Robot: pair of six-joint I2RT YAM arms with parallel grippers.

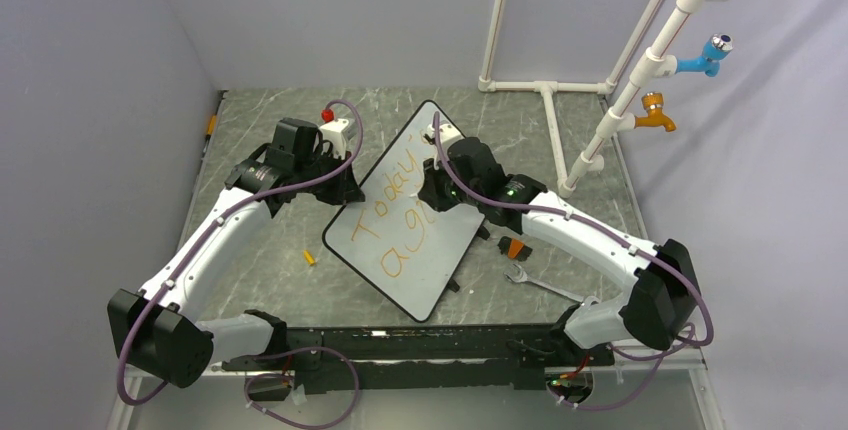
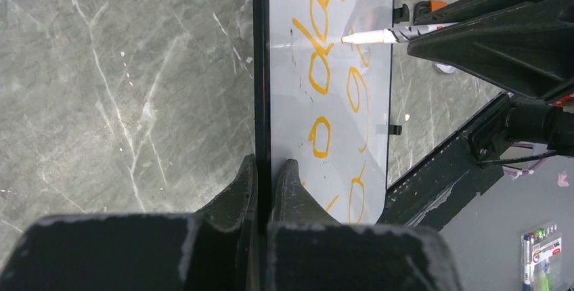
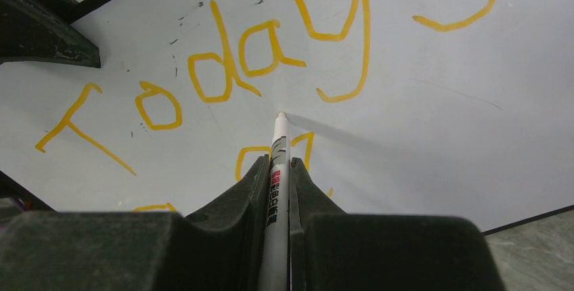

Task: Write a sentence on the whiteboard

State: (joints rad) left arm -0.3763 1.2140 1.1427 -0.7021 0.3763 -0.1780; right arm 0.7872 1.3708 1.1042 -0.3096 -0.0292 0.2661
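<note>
Right of the large flat white whiteboard (image 1: 430,278) with its thin black rim, a small orange-and-black block (image 1: 515,247) and a silver open-ended wrench (image 1: 537,283) lie on the grey marbled tabletop (image 1: 280,280). Both are just beside the board's right edge, under the right arm. A small orange cap-like piece (image 1: 310,258) lies near the board's lower-left edge. A white plastic pipe frame (image 1: 554,125) stands at the far right, carrying a blue tap (image 1: 708,55) and an orange tap (image 1: 655,112), well apart from the board. Bare tabletop shows left of the board and in front of it.

The whiteboard sits mid-table, turned diagonally. The left gripper (image 2: 267,166) is closed on the rim of its left long edge, one finger on each side. The right gripper (image 3: 278,164) is clamped on a white marker (image 3: 274,196), whose tip is at the surface just below the first line. The orange handwritten sentence (image 3: 223,74) reads "Today" on top. Its second line is plainly visible below it.
</note>
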